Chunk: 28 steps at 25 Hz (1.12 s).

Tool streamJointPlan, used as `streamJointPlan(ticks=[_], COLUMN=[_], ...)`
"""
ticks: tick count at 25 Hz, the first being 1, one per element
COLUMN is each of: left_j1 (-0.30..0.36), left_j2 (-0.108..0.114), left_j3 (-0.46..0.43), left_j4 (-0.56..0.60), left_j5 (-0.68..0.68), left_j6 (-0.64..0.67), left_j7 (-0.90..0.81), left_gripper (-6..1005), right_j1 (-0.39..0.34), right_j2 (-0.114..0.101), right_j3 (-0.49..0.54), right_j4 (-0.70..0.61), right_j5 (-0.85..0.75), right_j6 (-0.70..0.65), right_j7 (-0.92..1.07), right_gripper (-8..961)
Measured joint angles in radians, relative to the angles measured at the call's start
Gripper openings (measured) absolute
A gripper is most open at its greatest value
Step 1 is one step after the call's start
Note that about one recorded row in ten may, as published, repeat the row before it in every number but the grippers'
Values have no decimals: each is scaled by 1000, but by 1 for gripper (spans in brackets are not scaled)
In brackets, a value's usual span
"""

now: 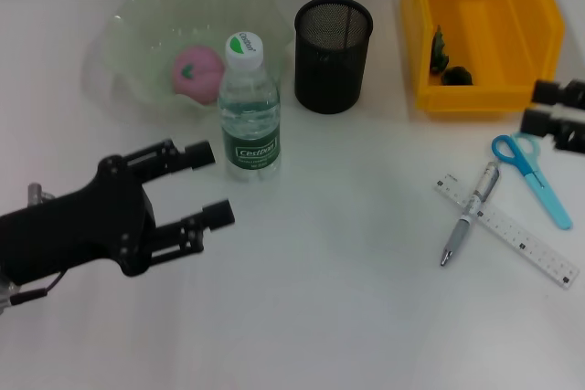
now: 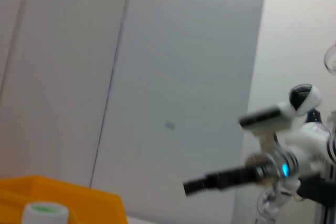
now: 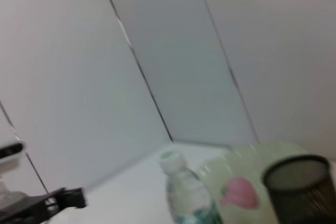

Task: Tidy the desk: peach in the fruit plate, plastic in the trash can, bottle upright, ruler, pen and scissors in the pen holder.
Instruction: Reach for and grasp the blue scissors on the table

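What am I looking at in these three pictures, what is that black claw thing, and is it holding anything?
This is a two-armed robot tidying a desk. The big picture comes from a camera on its head, looking down at the white table. The other two come from cameras on its wrists and mostly show the wall.

The black claw is the left tool, fingers open, holding nothing, just short of an upright water bottle. The right tool sits at the far right edge; its fingers are open too.

On the table: a pale green fruit plate with a pink peach in it, a black mesh pen holder, and a yellow bin with something dark inside. A pen lies across a ruler, beside blue scissors.
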Motion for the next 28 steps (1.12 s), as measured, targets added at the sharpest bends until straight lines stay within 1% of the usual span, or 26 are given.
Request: streamJointPlan(ticks=[2,4,6,8,9,11,12,13,14,15,17,18,21,23,28], left_j1=[4,8,10,9,9,8,7,6,6,6,7,7,7,6,4], left_j2=[-3,-11,-16,-19,-19,-26,-28,-31,-35,-38,-47,-50,-56,-57,-65], left_j3=[-15,-32,-36,-38,-38,-41,-41,-39,-37,-36,-37,-38,-39,-38,-40], left_j4=[-6,-14,-17,-18,-18,-20,-22,-24,-27,-27,-28,-28,-29,-30,-31], left_j5=[31,41,47,72,72,109,116,119,122,126,140,145,150,150,150], left_j6=[-3,-5,-8,-9,-9,-16,-23,-30,-40,-48,-66,-74,-99,-109,-128], left_j7=[-2,-3,-3,-3,-3,-1,1,3,5,5,6,6,6,6,6], left_gripper=[712,712,712,712,712,712,712,712,712,712,712,712,712,712,712], right_j1=[11,27,48,83,95,126,138,150,162,172,181,180,164,157,155], right_j2=[-12,-18,-19,-18,-18,-15,-11,-3,10,27,55,62,60,59,58], right_j3=[-37,-92,-142,-207,-234,-329,-380,-436,-483,-526,-581,-615,-722,-769,-781], right_j4=[-133,-304,-462,-616,-666,-768,-800,-822,-832,-832,-810,-784,-702,-651,-570], right_j5=[-31,-95,-188,-316,-362,-502,-558,-628,-698,-759,-848,-872,-886,-889,-896], right_j6=[-2,-2,-1,-9,-12,-28,-35,-39,-37,-36,-14,6,94,149,239], right_j7=[152,324,490,663,717,837,876,913,941,959,979,994,1059,1088,1113], right_gripper=[714,714,713,713,713,713,712,712,712,712,712,712,711,711,710])
